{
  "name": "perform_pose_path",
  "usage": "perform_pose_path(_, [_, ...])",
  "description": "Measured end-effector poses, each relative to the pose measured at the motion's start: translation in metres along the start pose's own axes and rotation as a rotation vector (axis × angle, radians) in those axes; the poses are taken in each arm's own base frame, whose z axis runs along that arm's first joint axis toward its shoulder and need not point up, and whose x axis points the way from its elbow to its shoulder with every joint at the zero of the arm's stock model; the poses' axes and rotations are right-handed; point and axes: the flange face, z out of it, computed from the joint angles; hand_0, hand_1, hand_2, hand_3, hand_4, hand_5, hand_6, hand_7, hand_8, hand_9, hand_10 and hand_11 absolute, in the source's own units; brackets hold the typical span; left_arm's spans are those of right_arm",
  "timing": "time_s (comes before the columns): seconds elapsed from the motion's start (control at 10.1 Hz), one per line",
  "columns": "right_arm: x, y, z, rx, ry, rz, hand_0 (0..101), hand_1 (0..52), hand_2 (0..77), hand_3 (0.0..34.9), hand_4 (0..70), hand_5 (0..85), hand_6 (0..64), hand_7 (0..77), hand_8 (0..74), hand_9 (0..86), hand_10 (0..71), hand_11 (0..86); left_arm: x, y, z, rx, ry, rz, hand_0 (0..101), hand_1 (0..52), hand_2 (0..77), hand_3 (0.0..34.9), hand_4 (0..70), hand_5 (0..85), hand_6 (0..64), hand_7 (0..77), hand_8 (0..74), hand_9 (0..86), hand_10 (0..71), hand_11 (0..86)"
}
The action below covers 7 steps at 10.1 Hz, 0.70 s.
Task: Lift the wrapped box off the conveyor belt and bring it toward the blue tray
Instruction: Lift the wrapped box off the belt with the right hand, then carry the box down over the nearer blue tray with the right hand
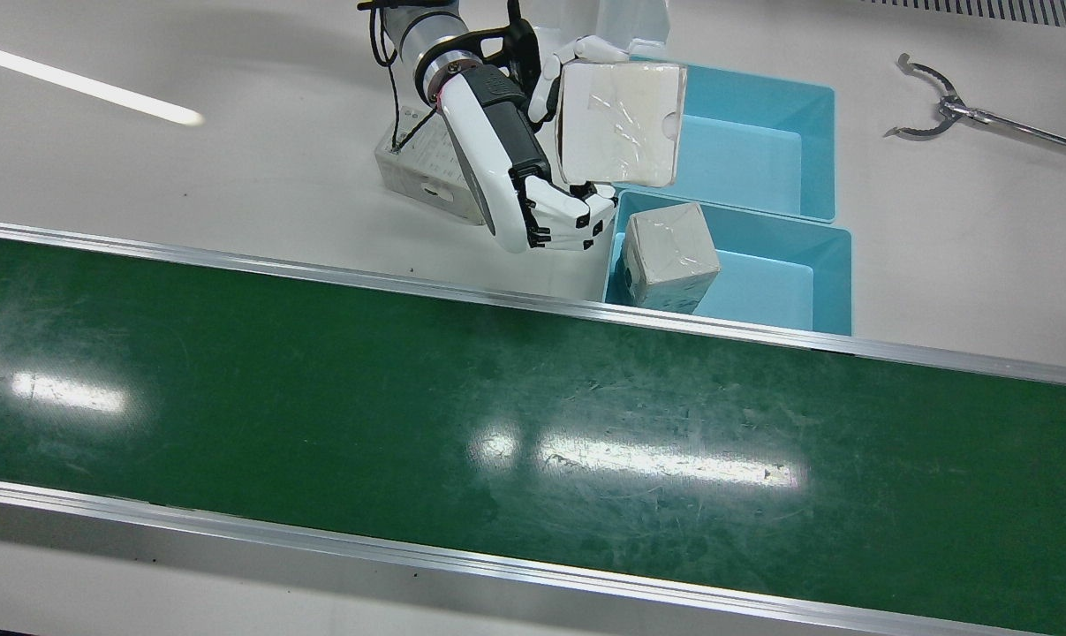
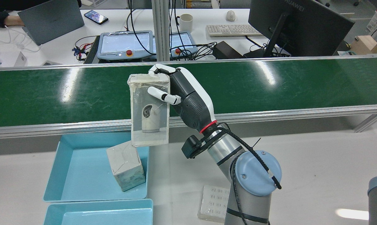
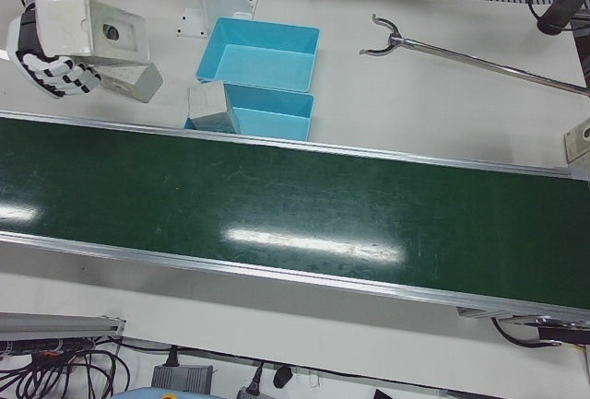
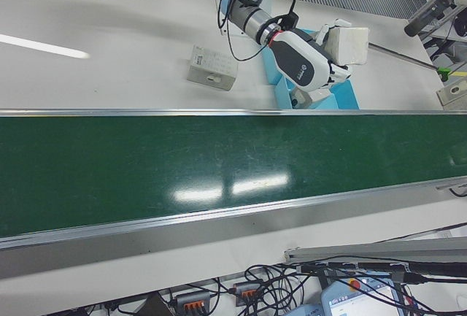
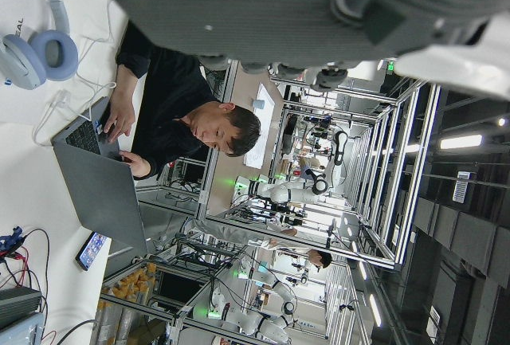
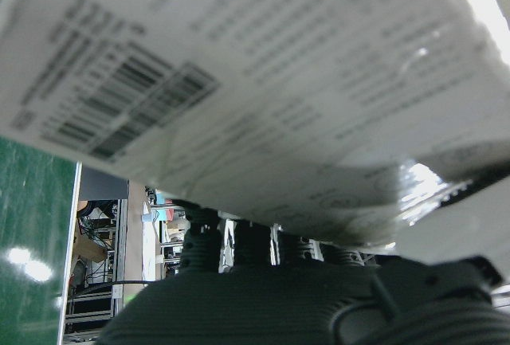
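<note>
- Your right hand point(image 2: 182, 93) has the wrapped box point(image 2: 149, 109) clamped upright, fingers over its top edge and thumb across its face, which leaves the bottom free to go down first.
- The box is off the conveyor belt point(image 2: 269, 87) and hangs over the table between the belt's rail and the blue tray point(image 2: 65, 175), just above the tray's right corner as the rear view shows it; the lift looks done and the carry nearly so.
- The near tray already holds a grey wrapped cube point(image 2: 126, 168) against its right wall, so the free floor lies to the left of it. Judge your drop there, or the box may land on the cube.
- A second blue tray point(image 1: 762, 150) sits empty beside it, farther from the belt.
- A flat white box point(image 1: 427, 172) lies on the table under the forearm; keep the arm clear of it.
- Your left hand point(image 5: 319, 10) shows only in its own camera; its fingers stand wide open.
</note>
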Motion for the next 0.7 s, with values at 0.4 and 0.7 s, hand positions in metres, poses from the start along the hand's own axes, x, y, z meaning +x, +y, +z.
perform_pose_path(0.4, [0.057, 0.022, -0.026, -0.008, -0.005, -0.011, 37, 0.5, 32.2, 0.0, 19.6, 72.5, 46.9, 69.3, 52.4, 67.6, 35.5, 51.3, 0.0, 0.0, 0.0, 0.0, 0.0, 0.0, 0, 0.0, 0.5, 0.0, 0.0, 1.1, 0.0, 0.0, 0.0, 0.0, 0.5, 0.0])
perform_pose_path(0.7, [0.102, 0.052, -0.054, -0.027, 0.042, 0.024, 44, 0.5, 26.7, 0.0, 18.0, 66.5, 46.4, 70.4, 32.7, 46.4, 22.4, 33.8, 0.0, 0.0, 0.0, 0.0, 0.0, 0.0, 0, 0.0, 1.1, 0.0, 0.0, 1.1, 0.0, 0.0, 0.0, 0.0, 0.0, 0.0])
